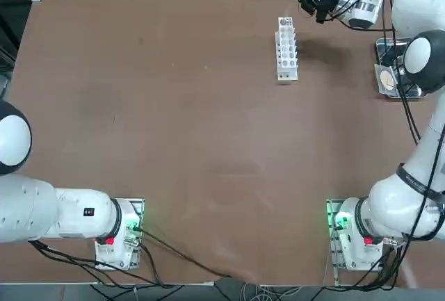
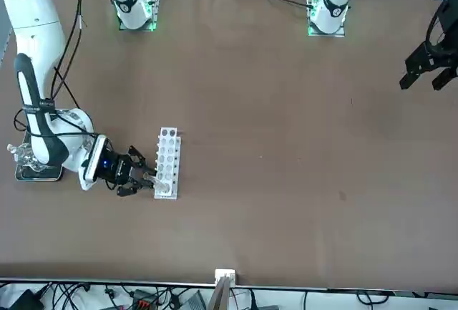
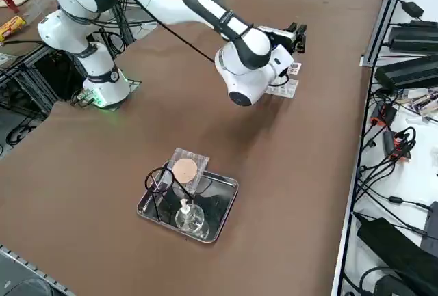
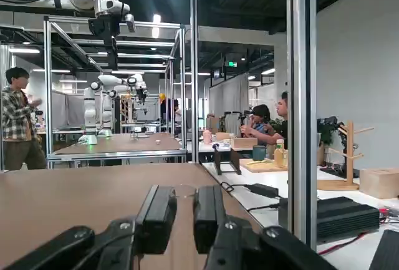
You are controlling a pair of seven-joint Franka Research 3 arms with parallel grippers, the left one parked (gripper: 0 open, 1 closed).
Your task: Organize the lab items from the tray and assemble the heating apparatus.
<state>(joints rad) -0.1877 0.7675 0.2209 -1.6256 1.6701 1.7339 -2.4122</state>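
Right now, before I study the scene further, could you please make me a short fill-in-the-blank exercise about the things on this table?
1. The right tool hangs close to one end of the ___ test-tube rack.
2. The small glass burner stands inside the steel ___.
3. The grey mesh has a ___ beige centre.

Missing words: white; tray; round.

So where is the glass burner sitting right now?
In the right side view the glass burner stands inside the steel tray at its near end, beside the black wire tripod and just in front of the mesh square.
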